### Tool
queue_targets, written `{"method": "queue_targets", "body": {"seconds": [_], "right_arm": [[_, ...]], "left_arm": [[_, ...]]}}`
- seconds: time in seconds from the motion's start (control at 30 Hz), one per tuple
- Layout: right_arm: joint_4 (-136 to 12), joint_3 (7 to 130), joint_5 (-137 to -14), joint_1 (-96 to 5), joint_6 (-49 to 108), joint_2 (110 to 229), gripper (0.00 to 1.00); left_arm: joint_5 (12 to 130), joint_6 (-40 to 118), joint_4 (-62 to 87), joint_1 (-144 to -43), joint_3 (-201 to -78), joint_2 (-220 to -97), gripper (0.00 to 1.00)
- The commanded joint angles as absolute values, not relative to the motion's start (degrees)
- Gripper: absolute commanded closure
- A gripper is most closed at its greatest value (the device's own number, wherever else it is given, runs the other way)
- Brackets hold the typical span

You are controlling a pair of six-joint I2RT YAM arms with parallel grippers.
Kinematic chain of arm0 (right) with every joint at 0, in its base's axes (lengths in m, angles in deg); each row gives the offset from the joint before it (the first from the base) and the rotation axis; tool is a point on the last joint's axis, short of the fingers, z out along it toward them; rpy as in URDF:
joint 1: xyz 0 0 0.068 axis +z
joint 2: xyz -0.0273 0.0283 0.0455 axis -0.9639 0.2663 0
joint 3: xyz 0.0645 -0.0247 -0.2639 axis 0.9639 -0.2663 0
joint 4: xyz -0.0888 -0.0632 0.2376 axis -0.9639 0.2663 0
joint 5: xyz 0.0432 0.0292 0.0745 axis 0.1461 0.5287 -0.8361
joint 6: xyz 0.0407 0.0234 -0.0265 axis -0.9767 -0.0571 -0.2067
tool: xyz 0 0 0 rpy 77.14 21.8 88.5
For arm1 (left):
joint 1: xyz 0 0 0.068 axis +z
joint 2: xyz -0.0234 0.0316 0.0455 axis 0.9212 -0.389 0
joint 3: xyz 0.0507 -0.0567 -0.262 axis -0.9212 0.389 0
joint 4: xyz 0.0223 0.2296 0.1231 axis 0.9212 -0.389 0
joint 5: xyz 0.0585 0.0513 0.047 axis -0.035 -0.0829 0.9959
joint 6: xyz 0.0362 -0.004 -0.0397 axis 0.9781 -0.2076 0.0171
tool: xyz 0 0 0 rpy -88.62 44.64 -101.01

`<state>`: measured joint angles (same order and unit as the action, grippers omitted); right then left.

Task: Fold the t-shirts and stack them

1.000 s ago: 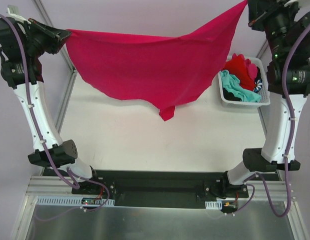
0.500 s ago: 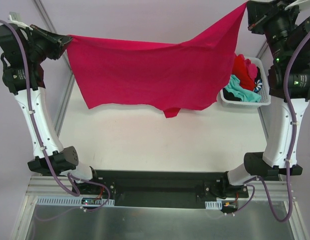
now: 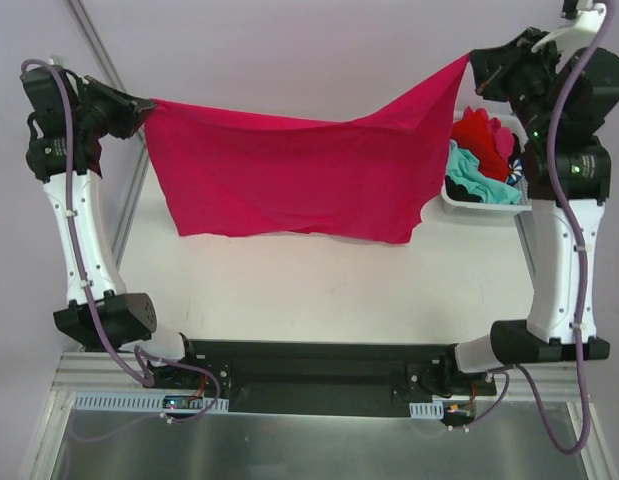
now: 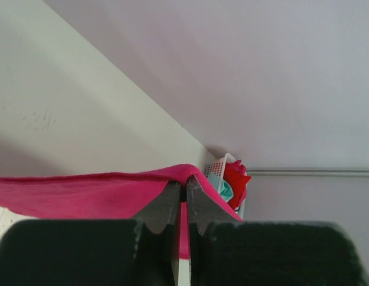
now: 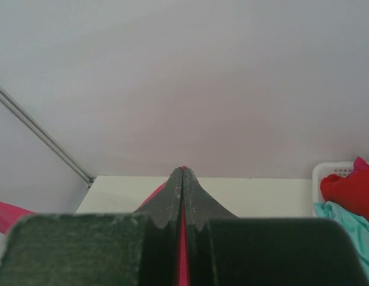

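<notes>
A: hands status?

B: left gripper [image 4: 185,182] has its jaws pinched together on a corner of the large plain magenta-pink cotton t-shirt [image 3: 289,175], and the wrist view shows cloth draped over the tips. right gripper [image 5: 183,171] is the same, jaws closed with a sliver of pink between them, gripping the opposite corner

A: where's the shirt?

B: in the air, strung between the two arms over the far half of the white table [image 3: 319,290]. one corner is far left, the other far right. the right corner sits further up the overhead frame, so it's higher or farther, can't tell which. the rest hangs as a sheet toward the table, and I can't tell if the hem touches it

A: why hold it like that?

B: my read is it's spread wide and lifted so the weight pulls it flat and it can be laid down square for folding. the two-corner grip stops it bunching

A: axis?

B: long axis runs left-right along the gripped edge, which sags a little mid-span. short axis drops toward the table, with the lower hem roughly parallel to the top edge. collar and sleeves aren't visible, so I don't know which end is the neck

A: the others?

B: red shirt [image 3: 477,130] and teal shirt [image 3: 469,178] are heaped in the white slotted plastic basket [image 3: 484,208] at far right, just right of the hanging cloth. nothing is folded or stacked on the table, so I'd call it early in the task
</notes>
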<state>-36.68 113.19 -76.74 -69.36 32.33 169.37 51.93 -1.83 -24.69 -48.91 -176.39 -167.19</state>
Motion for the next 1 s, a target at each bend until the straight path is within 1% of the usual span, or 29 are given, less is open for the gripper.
{"method": "queue_targets", "body": {"seconds": [0.0,0.03,0.07,0.1,0.17,0.2,0.23,0.27,0.3,0.33,0.4,0.47,0.57,0.6,0.63,0.67,0.7,0.73,0.77,0.8,0.83,0.87,0.93,0.97], "right_arm": [[-41.7,120.3,-78.4,-69.8,33.2,181.5,1.00],[-41.6,123.6,-78.4,-69.8,33.3,184.3,1.00],[-41.6,131.6,-78.6,-69.9,33.6,187.2,1.00],[-41.9,135.6,-79.5,-70.0,33.8,192.7,0.99],[-49.2,140.0,-82.0,-70.8,33.0,195.2,1.00],[-52.3,139.6,-81.0,-71.0,32.6,195.0,1.00],[-56.9,139.4,-79.9,-71.6,32.4,194.0,1.00],[-58.2,140.2,-79.2,-72.4,31.8,193.4,1.00],[-59.0,140.0,-79.5,-73.2,30.7,192.6,1.00],[-60.4,139.6,-79.9,-74.5,30.7,189.7,1.00],[-60.9,137.0,-81.4,-74.5,33.9,186.6,1.00],[-58.8,135.8,-83.1,-74.4,36.0,182.3,1.00],[-58.3,130.9,-85.7,-74.5,37.8,176.6,1.00],[-57.7,129.5,-86.0,-74.5,37.8,175.3,1.00],[-56.6,125.2,-86.4,-74.5,38.6,173.6,1.00],[-56.4,122.3,-87.3,-74.4,39.0,171.9,1.00],[-56.4,118.1,-87.5,-74.4,39.4,167.9,1.00],[-56.4,110.3,-87.6,-74.4,40.4,165.8,1.00],[-56.4,105.5,-87.8,-74.4,41.0,164.0,1.00],[-56.4,101.1,-88.0,-74.5,41.5,159.5,1.00],[-56.5,96.9,-88.1,-74.4,42.1,157.4,1.00],[-56.5,88.0,-87.6,-74.5,42.5,154.9,1.00],[-55.4,80.0,-87.4,-74.5,42.7,149.2,1.00],[-54.4,73.5,-87.1,-74.5,42.6,147.5,1.00]], "left_arm": [[54.6,-4.4,-21.2,-51.5,-187.6,-175.9,1.00],[54.4,-4.9,-21.1,-52.1,-191.4,-181.5,1.00],[53.9,-5.5,-21.1,-52.7,-196.0,-184.8,1.00],[53.6,-6.9,-21.1,-54.1,-207.0,-191.8,1.00],[53.6,-9.9,-19.6,-54.7,-218.8,-199.0,1.00],[53.8,-14.5,-17.8,-54.6,-225.7,-202.8,1.00],[53.9,-16.6,-14.4,-54.5,-225.8,-203.0,1.00],[54.1,-18.2,-5.4,-54.6,-224.1,-202.0,1.00],[54.2,-20.0,-1.1,-54.5,-218.4,-198.4,1.00],[54.9,-19.5,1.3,-54.5,-216.6,-196.6,1.00],[56.6,-14.7,1.8,-54.5,-216.2,-191.7,1.00],[56.3,-13.5,1.8,-53.0,-215.1,-188.4,1.00],[53.7,-12.5,2.1,-51.3,-212.4,-183.9,1.00],[53.1,-12.2,1.9,-51.3,-209.4,-181.3,1.00],[52.0,-11.4,1.9,-51.3,-206.9,-179.5,1.00],[51.6,-9.4,1.9,-51.4,-200.5,-177.7,1.00],[51.3,-8.3,1.9,-51.4,-196.8,-173.8,1.00],[50.6,-7.1,1.9,-51.4,-192.8,-171.8,1.00],[50.1,-4.8,2.0,-51.4,-188.7,-169.6,1.00],[49.4,-3.6,1.9,-51.5,-180.0,-165.6,1.00],[49.2,-2.5,1.9,-51.5,-175.2,-163.5,1.00],[48.9,-0.5,1.9,-51.4,-165.6,-161.3,1.00],[48.5,1.8,1.9,-51.4,-156.5,-155.4,1.00],[48.9,3.8,1.9,-51.3,-147.5,-153.3,1.00]]}}
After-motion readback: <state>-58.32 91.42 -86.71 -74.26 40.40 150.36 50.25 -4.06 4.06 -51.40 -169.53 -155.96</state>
